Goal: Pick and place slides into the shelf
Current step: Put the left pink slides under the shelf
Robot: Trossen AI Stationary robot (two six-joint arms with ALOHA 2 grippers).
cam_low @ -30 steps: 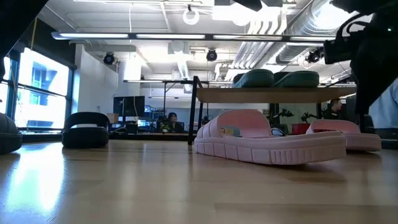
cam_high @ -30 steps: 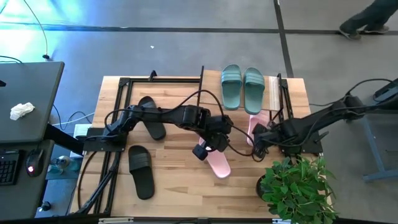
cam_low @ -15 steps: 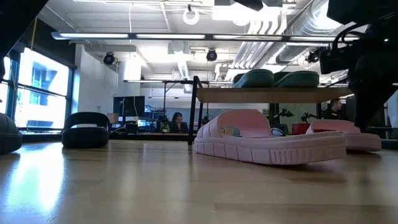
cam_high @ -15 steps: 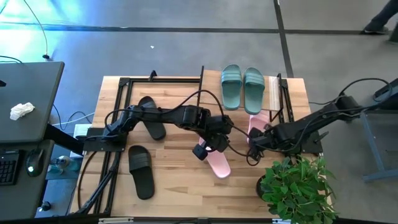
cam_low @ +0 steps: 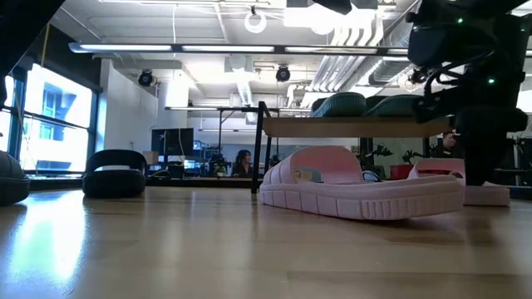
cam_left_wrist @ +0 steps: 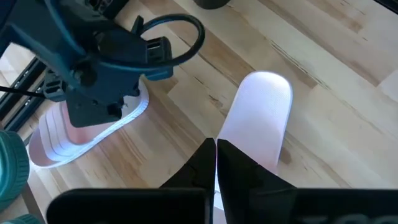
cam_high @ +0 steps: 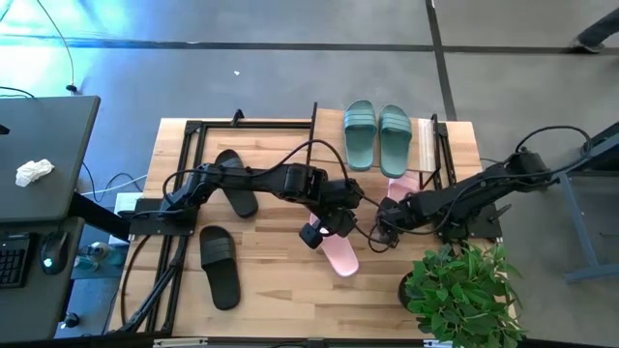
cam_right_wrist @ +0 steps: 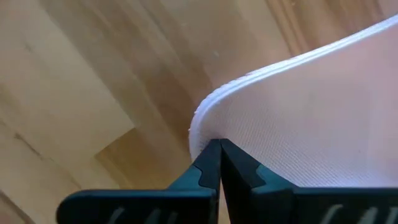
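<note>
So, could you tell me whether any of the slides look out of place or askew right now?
Yes. The green pair sits neatly side by side on the shelf, but the rest are scattered. The two black slides lie apart at different angles near the left arm, and one pink slide lies skewed mid-table, away from the other pink slide by the shelf.

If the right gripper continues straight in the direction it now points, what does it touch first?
Probably the pink slide by the shelf: the shut right gripper points at its rim, very near. Whether it already touches is unclear.

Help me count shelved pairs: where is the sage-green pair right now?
In the high view, the sage-green pair sits side by side on the shelf's top board, at the table's far edge, above a pink slide.
</note>
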